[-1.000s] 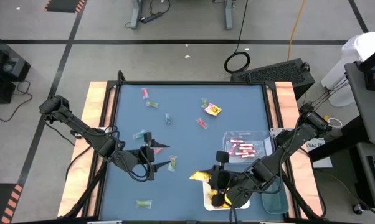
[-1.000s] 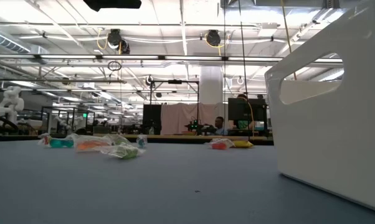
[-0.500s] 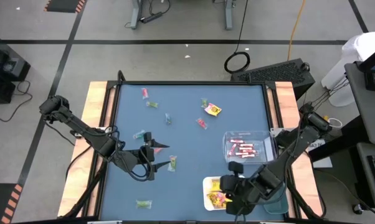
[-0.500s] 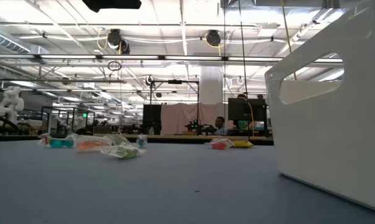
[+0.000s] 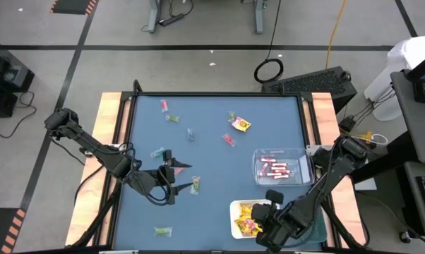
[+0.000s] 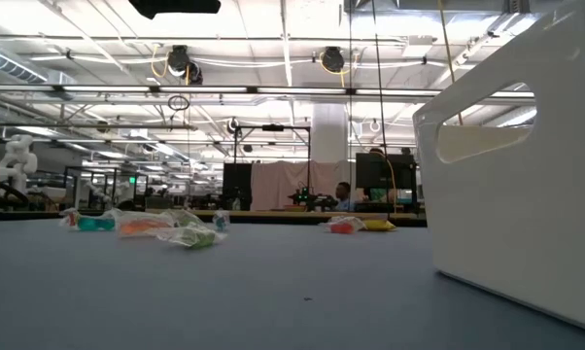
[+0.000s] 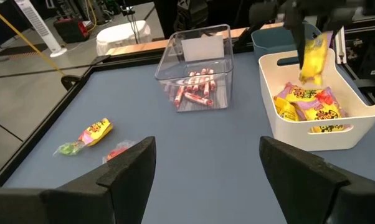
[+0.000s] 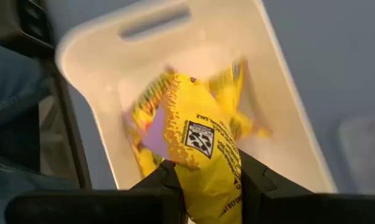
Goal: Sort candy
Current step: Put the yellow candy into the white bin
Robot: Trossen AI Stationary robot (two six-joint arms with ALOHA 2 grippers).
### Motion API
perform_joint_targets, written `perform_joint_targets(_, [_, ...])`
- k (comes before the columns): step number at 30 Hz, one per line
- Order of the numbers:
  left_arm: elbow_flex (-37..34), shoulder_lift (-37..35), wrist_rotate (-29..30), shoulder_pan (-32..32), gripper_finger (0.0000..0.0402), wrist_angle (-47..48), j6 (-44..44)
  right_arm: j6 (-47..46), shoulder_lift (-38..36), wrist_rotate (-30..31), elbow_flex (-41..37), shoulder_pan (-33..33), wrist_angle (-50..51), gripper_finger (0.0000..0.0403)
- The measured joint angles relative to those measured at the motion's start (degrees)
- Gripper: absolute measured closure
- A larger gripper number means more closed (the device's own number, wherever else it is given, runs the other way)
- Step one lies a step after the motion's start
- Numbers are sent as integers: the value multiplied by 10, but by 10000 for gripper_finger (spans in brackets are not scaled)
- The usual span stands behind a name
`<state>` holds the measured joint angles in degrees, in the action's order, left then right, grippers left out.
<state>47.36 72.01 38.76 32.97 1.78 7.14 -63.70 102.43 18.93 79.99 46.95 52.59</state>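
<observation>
My right gripper (image 5: pixel 268 212) is over the white tray (image 5: pixel 235 209) at the table's near right and is shut on a yellow candy packet (image 8: pixel 203 146). The left wrist view shows that packet (image 7: pixel 313 53) hanging above the tray (image 7: pixel 362 118). Several yellow packets (image 7: pixel 306 109) lie in the tray. My left gripper (image 5: pixel 182 176) hovers open and empty at the table's near left, beside a green candy (image 5: pixel 195 185). Small wrapped candies (image 5: pixel 190 134) lie scattered on the blue tabletop, among them a yellow packet (image 5: pixel 242 125). My right gripper pinches the yellow packet between its two fingers at the packet's upper end (image 8: pixel 206 180). The fingers point down from above. The packet hangs below them, clear of the white tray and of the packets in it.
A clear tray (image 5: pixel 277 168) with pink-red sticks stands just beyond the white tray. A blue-grey bin (image 5: pixel 313 227) stands to the white tray's right. Wooden rails (image 5: pixel 106 141) border the tabletop. In the low view the white tray (image 6: pixel 516 165) fills the right side.
My right gripper has carried the yellow packet toward the table's right edge, from beside the white tray's left rim to above the tray's inside. It stays shut on the packet, which hangs clear. My left arm has kept still.
</observation>
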Motion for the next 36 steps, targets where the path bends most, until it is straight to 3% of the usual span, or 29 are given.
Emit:
perform_joint_targets(7, [0,0,0,0,112,-1,0,-76,24,-59,0,-2,28,332])
perform_joint_targets(17, [0,0,0,0,112,-9,-1,-92,22,-77,0,-2,32,329])
perform_joint_targets(20, [0,0,0,0,112,-9,-1,-94,21,-84,0,-2,31,308])
perform_joint_targets(30, [0,0,0,0,112,-9,-1,-89,15,-85,10,-1,48,184])
perform_joint_targets(33, [0,0,0,-5,112,-9,-1,-71,9,-53,31,2,66,171])
perform_joint_targets(36, [0,0,0,-16,112,-11,-5,-42,5,20,64,8,97,171])
